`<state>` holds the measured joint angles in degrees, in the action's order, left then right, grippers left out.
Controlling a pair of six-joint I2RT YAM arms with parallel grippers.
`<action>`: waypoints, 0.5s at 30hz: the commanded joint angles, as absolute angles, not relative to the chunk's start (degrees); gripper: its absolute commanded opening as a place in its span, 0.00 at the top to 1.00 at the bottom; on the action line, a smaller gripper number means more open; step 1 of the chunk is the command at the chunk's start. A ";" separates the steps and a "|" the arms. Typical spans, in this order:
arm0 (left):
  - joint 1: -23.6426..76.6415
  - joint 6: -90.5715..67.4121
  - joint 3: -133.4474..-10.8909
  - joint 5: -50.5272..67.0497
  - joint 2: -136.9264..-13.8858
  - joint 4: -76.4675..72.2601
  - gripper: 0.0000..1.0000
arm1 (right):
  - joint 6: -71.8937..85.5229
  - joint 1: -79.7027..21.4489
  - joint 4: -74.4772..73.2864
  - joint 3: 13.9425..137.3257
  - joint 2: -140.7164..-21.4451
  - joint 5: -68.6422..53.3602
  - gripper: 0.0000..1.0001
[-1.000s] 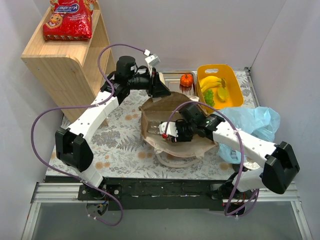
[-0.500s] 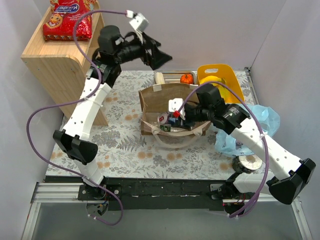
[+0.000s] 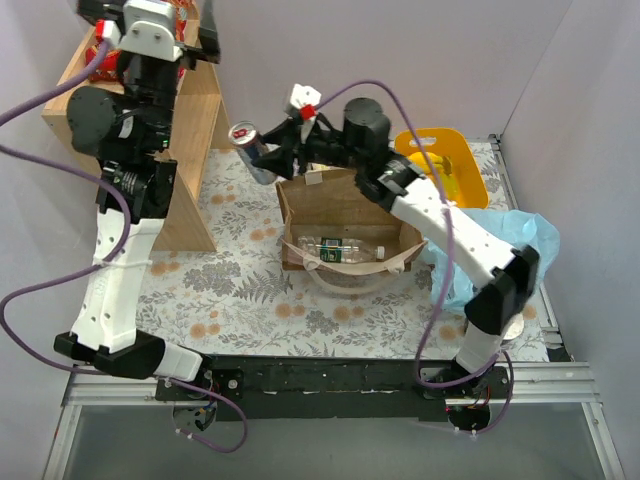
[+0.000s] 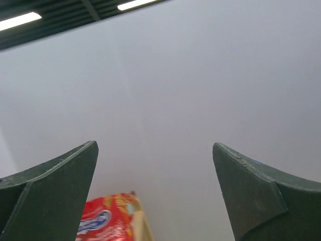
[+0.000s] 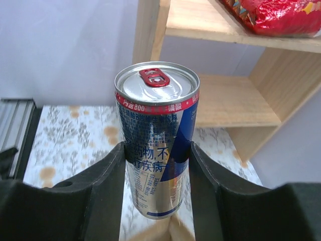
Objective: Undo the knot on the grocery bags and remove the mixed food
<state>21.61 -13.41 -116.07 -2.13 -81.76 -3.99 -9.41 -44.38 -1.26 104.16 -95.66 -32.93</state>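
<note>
My right gripper [image 5: 156, 148] is shut on an upright silver-and-blue drink can [image 5: 155, 135] with a red ring-pull. In the top view the can [image 3: 249, 147] hangs above the back left corner of the brown paper bag [image 3: 345, 205], whose mouth stands open with a clear bottle [image 3: 340, 246] lying inside. My left gripper [image 4: 154, 148] is open and empty, raised high by the wall above the red crisp packet [image 4: 108, 221]. The light-blue plastic bag [image 3: 515, 238] lies crumpled at the right behind my right arm. Its knot is out of view.
A wooden shelf unit [image 3: 195, 120] stands at the back left, with the crisp packet [image 5: 273, 15] on its top board. A yellow tub [image 3: 458, 152] sits at the back right. Grey walls close in the floral table [image 3: 240, 290] on three sides.
My right gripper lifted the can out of the paper bag and carried it up and left towards the shelf. My left arm left the bag's rim, opened and rose high beside the shelf.
</note>
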 commanded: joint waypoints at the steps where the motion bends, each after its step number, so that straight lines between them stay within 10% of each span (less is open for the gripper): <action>1: 19.60 -4.49 -118.74 -10.01 -78.84 -8.43 0.02 | -1.57 -50.44 14.41 112.67 -103.79 -24.37 0.99; 15: 13.36 -4.39 -113.56 -11.51 -74.36 -4.75 0.02 | -0.88 -53.70 26.54 121.46 -121.63 -5.00 0.99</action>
<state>13.96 -4.71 -114.89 -10.46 -75.07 -7.14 -1.72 -54.96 12.43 114.87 -122.17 -8.51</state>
